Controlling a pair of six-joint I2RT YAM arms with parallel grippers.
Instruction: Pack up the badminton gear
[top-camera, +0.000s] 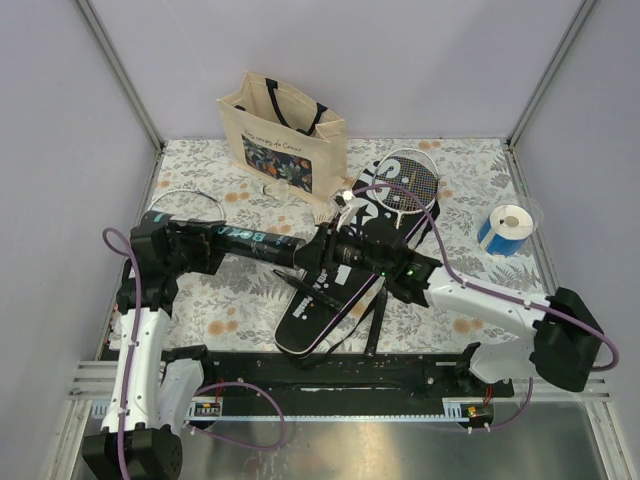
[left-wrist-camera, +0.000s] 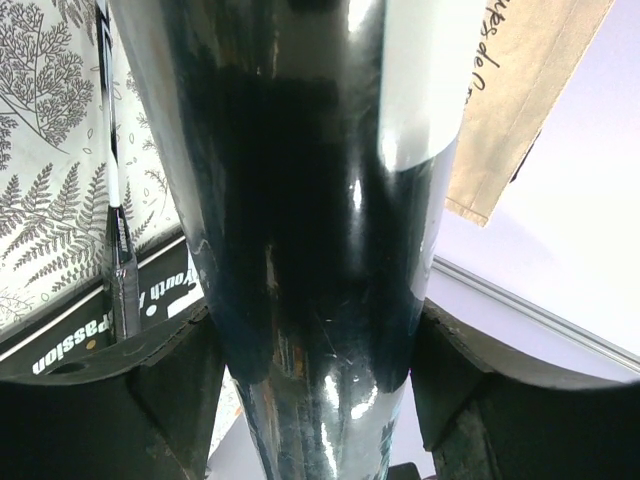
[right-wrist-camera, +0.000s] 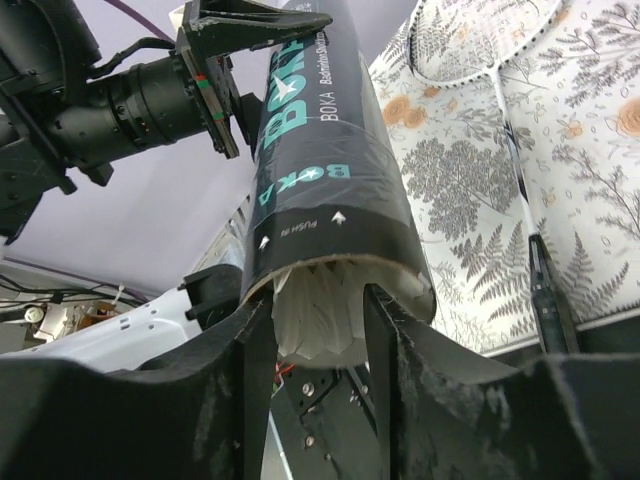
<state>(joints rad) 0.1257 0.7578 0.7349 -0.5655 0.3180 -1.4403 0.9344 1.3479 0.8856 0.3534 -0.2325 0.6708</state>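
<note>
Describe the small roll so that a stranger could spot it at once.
Take the floral-patterned table and go to its right side, near the wall. Right of the racket head, a short roll stands alone. Nothing else there is blue: it has blue sides and a white end facing up, with a hole in its middle.
</note>
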